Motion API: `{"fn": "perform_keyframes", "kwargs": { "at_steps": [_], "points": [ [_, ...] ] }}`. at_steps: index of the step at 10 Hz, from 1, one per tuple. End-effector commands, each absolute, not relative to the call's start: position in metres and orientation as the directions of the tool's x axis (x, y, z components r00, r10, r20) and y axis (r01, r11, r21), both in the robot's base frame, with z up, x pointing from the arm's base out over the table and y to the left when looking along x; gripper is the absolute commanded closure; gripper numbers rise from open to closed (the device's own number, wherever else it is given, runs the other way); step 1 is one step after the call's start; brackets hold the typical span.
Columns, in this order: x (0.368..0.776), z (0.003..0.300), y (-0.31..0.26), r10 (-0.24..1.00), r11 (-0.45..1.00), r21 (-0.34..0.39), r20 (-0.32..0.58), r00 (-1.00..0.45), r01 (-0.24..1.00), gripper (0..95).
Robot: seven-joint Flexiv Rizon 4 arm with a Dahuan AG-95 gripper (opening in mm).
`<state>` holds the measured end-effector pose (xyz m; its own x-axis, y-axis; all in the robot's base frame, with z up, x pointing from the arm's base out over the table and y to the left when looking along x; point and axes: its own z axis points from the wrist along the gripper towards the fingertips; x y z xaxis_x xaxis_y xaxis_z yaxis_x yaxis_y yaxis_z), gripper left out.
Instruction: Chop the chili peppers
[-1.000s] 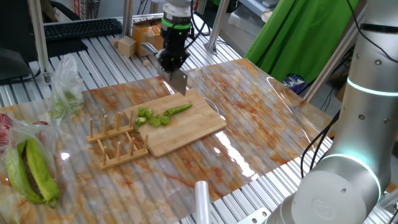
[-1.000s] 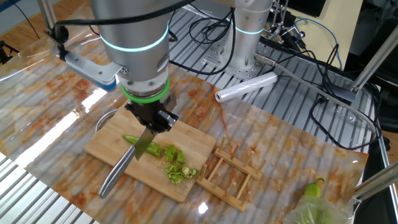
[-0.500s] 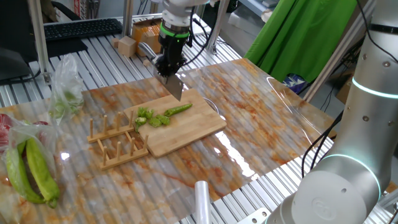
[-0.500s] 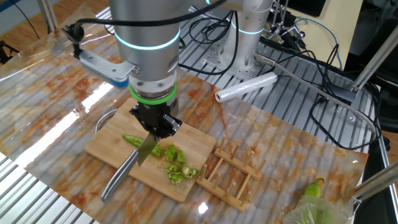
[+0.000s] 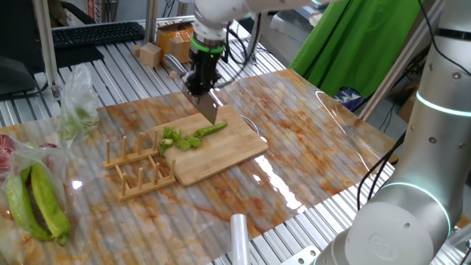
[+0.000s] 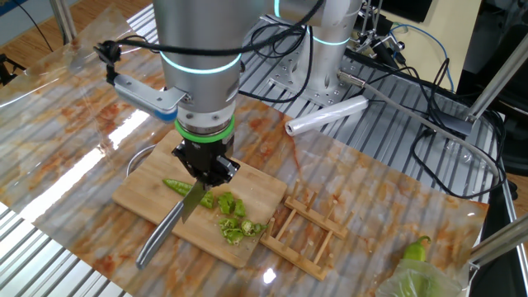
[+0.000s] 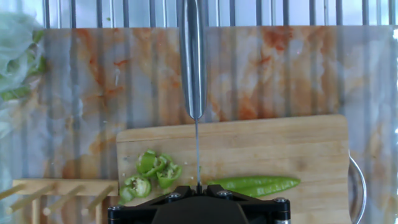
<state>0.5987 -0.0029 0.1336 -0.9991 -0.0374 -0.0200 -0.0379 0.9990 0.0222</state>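
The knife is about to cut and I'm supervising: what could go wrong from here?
The knife hangs over the chili near its cut end, so a stroke may only shave it. The slices lie loose beside the blade and could scatter. The cutting board sits unclamped on the glossy sheet and might slide.

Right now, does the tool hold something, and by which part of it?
Yes. The tool is shut on a knife, gripping it at the blade end, with the steel handle sticking out free past the edge of the cutting board.
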Motion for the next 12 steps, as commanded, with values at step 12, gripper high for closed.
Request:
{"fn": "perform_keyframes", "kwargs": {
  "at_steps": [12],
  "points": [
    [0.576, 0.085, -0.027, -0.052, 0.998, 0.036, -0.063, -0.997, -0.054, 95.0]
  ]
}}
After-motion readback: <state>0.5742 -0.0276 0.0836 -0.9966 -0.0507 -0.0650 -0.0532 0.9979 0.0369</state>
